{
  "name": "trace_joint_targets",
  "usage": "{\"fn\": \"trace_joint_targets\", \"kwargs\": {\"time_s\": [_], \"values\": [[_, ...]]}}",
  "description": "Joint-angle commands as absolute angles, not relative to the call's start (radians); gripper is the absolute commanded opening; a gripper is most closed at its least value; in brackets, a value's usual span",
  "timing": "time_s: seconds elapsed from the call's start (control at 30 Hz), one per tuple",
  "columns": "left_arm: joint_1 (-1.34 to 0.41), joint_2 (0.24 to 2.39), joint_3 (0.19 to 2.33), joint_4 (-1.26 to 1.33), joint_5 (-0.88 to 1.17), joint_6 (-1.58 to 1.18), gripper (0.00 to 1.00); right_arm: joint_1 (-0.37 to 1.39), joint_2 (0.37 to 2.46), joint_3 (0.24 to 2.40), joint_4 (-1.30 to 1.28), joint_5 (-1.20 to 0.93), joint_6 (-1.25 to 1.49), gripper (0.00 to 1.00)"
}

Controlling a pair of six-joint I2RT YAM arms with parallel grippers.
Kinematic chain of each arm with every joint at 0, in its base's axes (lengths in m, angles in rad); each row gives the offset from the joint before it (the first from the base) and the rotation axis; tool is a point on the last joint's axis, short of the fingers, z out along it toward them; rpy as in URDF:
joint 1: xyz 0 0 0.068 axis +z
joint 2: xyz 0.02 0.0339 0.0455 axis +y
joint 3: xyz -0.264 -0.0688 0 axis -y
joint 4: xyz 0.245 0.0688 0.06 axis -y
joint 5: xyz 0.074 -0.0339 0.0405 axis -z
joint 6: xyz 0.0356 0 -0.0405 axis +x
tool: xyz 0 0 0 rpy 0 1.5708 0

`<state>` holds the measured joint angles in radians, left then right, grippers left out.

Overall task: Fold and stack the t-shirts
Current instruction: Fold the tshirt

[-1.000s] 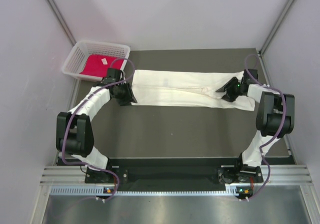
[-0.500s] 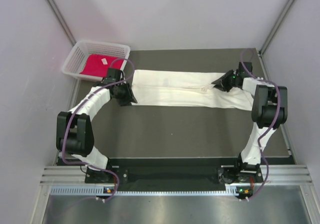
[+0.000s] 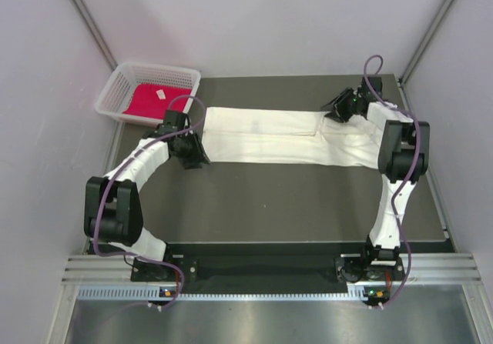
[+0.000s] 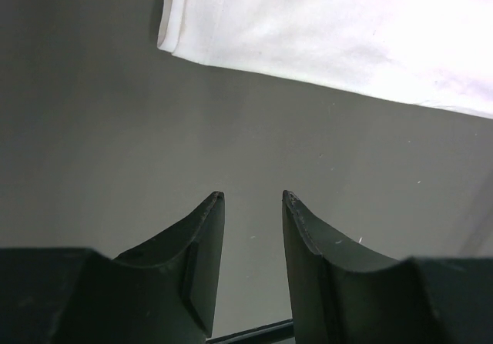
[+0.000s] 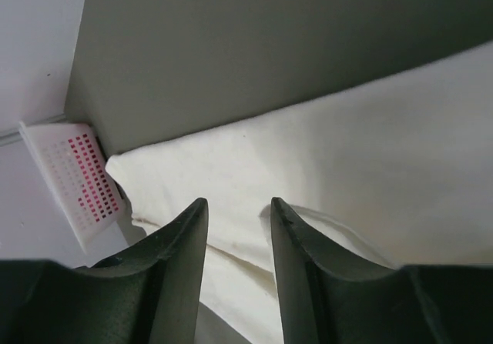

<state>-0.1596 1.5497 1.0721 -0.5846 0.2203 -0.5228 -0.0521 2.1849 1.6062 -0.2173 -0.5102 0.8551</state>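
Observation:
The cream-white t-shirt (image 3: 285, 135) lies folded into a long strip across the far half of the table. It also shows in the left wrist view (image 4: 331, 28) and the right wrist view (image 5: 362, 167). My left gripper (image 3: 196, 158) is open and empty over bare table just in front of the strip's left end; its jaws (image 4: 249, 198) hold nothing. My right gripper (image 3: 333, 107) is open above the strip's far right part, with cloth under the jaws (image 5: 237, 204) but none held. The red-magenta t-shirt (image 3: 154, 100) with a small white tag lies in the white mesh basket (image 3: 123, 78).
The basket stands at the far left corner, on the dark table (image 3: 285, 198). Grey walls enclose the table on three sides. The basket's mesh also shows in the right wrist view (image 5: 77, 182). The arm bases sit on the rail at the near edge.
My right gripper has moved from the strip's right part toward the far edge, and the cloth there now lies flatter. My left gripper has shifted slightly forward.

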Motion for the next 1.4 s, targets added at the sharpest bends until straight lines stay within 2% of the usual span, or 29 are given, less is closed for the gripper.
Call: {"fn": "trace_joint_targets", "kwargs": {"time_s": [0.0, 0.1, 0.27, 0.4, 0.5, 0.63, 0.87, 1.0, 1.37], "values": [[-0.158, 1.486, 1.055, -0.574, 0.218, -0.535, 0.41, -0.029, 2.221, 1.753, -0.271, -0.569, 0.79, 0.4], [-0.158, 1.483, 1.049, -0.558, 0.227, -0.549, 0.41, -0.021, 2.243, 1.854, -0.395, -0.583, 0.715, 0.43], [-0.158, 1.526, 1.077, -0.52, 0.23, -0.561, 0.44, -0.046, 2.099, 1.819, -0.518, -0.482, 0.588, 0.49], [-0.158, 1.595, 1.14, -0.548, 0.161, -0.56, 0.51, -0.095, 1.932, 1.631, -0.569, -0.37, 0.52, 0.59], [-0.158, 1.65, 1.158, -0.54, 0.141, -0.587, 0.53, -0.197, 1.784, 1.464, -0.572, -0.351, 0.456, 0.64], [-0.158, 1.675, 1.147, -0.493, 0.092, -0.633, 0.53, -0.264, 1.674, 1.344, -0.569, -0.403, 0.446, 0.65], [-0.152, 1.73, 1.144, -0.41, 0.009, -0.721, 0.5, -0.265, 1.557, 1.158, -0.534, -0.431, 0.443, 0.65], [-0.15, 1.768, 1.117, -0.342, 0.008, -0.749, 0.48, -0.268, 1.534, 1.126, -0.534, -0.43, 0.43, 0.65], [-0.146, 1.812, 1.144, -0.376, -0.078, -0.736, 0.47, -0.27, 1.519, 1.126, -0.54, -0.436, 0.425, 0.66]]}}
